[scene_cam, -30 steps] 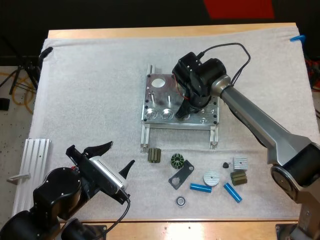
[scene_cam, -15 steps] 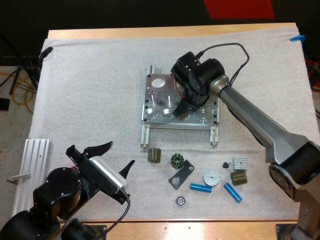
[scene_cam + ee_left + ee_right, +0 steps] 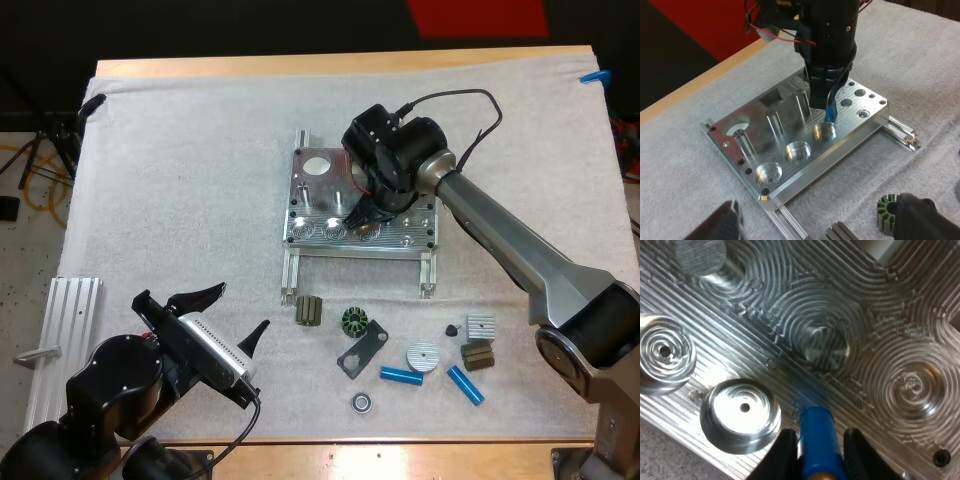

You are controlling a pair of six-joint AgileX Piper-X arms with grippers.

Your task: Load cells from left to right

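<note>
The metal fixture [image 3: 318, 205] lies mid-mat with a row of round pockets along its front edge. My right gripper [image 3: 367, 220] hangs over that row, shut on a bright blue cylinder [image 3: 831, 113] that points down just above the third pocket [image 3: 823, 131]. Seen from the right wrist, the cylinder [image 3: 819, 437] is pinched between both fingers [image 3: 782, 456], and its tip is over the ribbed metal beside a pocket [image 3: 741, 410]. My left gripper [image 3: 232, 320] stands open near the front left of the mat, with nothing between its fingers [image 3: 726, 222].
Two loose blue cylinders [image 3: 402, 376] [image 3: 465, 384] lie front right among small parts: a dark block [image 3: 309, 311], a green toothed ring [image 3: 354, 321], a black plate [image 3: 362, 349], a bearing [image 3: 361, 402] and a silver disc [image 3: 422, 356]. A ribbed aluminium tray [image 3: 62, 340] sits at the left.
My right gripper has crept slightly left and back over the fixture's front row with the blue cylinder in it. The left arm has not moved.
</note>
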